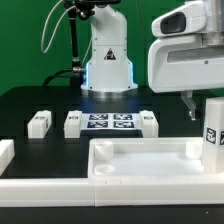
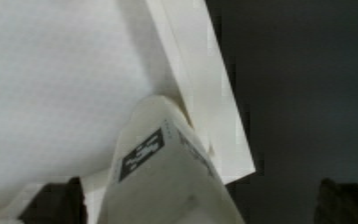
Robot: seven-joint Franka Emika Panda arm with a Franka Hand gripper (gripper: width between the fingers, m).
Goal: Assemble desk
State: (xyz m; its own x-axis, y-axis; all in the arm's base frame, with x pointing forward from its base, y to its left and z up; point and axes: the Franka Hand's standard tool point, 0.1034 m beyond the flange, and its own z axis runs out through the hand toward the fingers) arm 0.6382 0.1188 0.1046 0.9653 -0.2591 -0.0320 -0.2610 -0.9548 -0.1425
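One leg [image 1: 213,128] stands at the tabletop's [image 1: 140,165] 4 o'clock corner in the exterior view; whether it is fully seated I cannot tell. The gripper [image 2: 202,205] hangs over it, fingers spread wide and clear of it. Three loose legs [image 1: 72,123] lie at 12 o'clock beside the marker board [image 1: 110,122], so most of the job looks left.

Marker board [image 1: 110,122] flat on black table [image 1: 40,100]; green backdrop [image 1: 25,40] behind.

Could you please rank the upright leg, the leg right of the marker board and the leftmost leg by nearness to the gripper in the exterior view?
1. The upright leg, at the exterior view's right edge, beside the gripper.
2. The leg right of the marker board.
3. The leftmost leg, far left.
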